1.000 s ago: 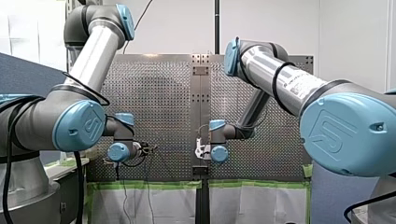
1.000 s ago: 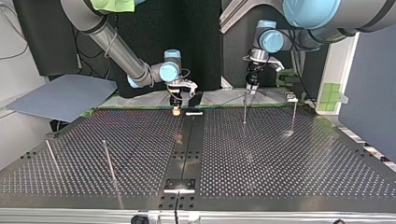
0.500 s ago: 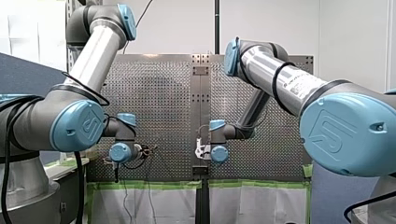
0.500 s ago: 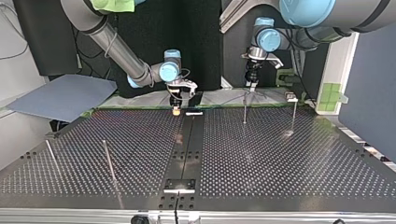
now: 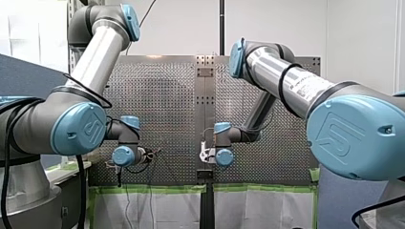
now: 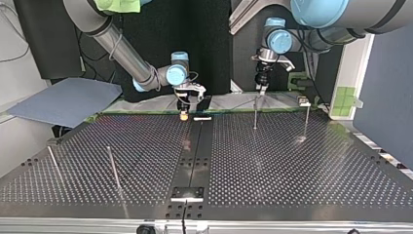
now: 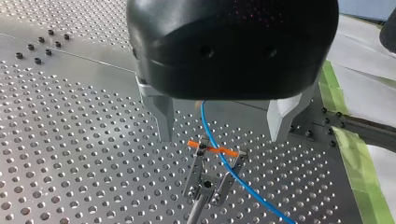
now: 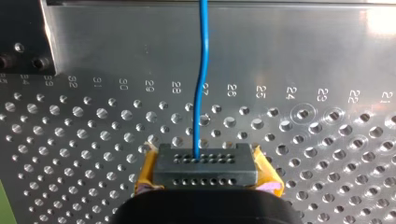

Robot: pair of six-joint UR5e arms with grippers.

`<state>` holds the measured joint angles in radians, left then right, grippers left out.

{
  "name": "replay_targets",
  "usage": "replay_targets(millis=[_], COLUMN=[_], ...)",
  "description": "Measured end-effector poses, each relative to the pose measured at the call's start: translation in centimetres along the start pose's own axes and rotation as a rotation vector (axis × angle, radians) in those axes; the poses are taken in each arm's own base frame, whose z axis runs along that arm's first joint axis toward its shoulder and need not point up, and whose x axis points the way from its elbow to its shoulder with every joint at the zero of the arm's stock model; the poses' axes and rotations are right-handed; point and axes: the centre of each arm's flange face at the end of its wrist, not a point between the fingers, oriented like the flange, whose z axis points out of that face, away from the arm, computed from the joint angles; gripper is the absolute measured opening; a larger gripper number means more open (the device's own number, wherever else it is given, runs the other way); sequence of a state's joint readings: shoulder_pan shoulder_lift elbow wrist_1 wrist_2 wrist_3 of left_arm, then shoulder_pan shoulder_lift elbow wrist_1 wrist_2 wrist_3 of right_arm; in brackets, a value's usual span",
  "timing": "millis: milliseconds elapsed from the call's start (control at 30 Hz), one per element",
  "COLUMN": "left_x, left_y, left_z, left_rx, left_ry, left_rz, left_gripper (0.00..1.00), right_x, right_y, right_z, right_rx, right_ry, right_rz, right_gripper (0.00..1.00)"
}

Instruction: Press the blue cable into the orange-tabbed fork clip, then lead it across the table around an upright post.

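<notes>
Over the perforated table (image 6: 292, 165), your left gripper (image 7: 223, 123) hangs just above the orange-tabbed fork clip (image 7: 205, 187). Its two metal fingers (image 7: 164, 119) are spread apart, one to each side of the clip, touching nothing. The blue cable (image 7: 208, 130) comes out from under that gripper's black body and runs down between the fingers. It crosses the orange tab between the clip's two prongs, then goes on over the table; how deep it sits in the fork you cannot tell. Your right gripper (image 8: 203, 179) is clamped on the cable, which leaves the black block (image 8: 205, 163) between the yellow pads (image 8: 145, 179) and runs straight ahead. Against a second ago, the top view shows the left gripper still over the clip, while the right gripper sits where it was, at the far edge by the middle seam. The top view gives you both grippers and four upright posts (image 6: 255, 114), but the cable is too thin to follow there, so only the wrist views show it plainly. The front view gives you mostly arm joints, with clip and fingers not readable.
</notes>
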<state>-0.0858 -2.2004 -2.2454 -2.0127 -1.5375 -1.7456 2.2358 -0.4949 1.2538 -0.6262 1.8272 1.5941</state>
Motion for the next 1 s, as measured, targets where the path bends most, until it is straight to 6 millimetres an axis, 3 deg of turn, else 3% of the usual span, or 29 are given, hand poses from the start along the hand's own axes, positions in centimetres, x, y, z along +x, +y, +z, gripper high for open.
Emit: replay_targets(millis=[567,1000], left_x=[0.1,-0.5], left_y=[-0.2,-4.3], left_z=[-0.1,1.6], left_rx=[0.009,0.049], left_ry=[0.014,0.025], left_rz=[0.009,0.058], left_gripper=[1.00,1.00], right_x=[0.0,-0.1], right_y=[0.0,0.2], right_z=[0.0,0.0], right_rx=[0.001,-0.001], right_ry=[-0.003,-0.008], right_rz=[-0.001,-0.004], right_gripper=[0.00,0.00])
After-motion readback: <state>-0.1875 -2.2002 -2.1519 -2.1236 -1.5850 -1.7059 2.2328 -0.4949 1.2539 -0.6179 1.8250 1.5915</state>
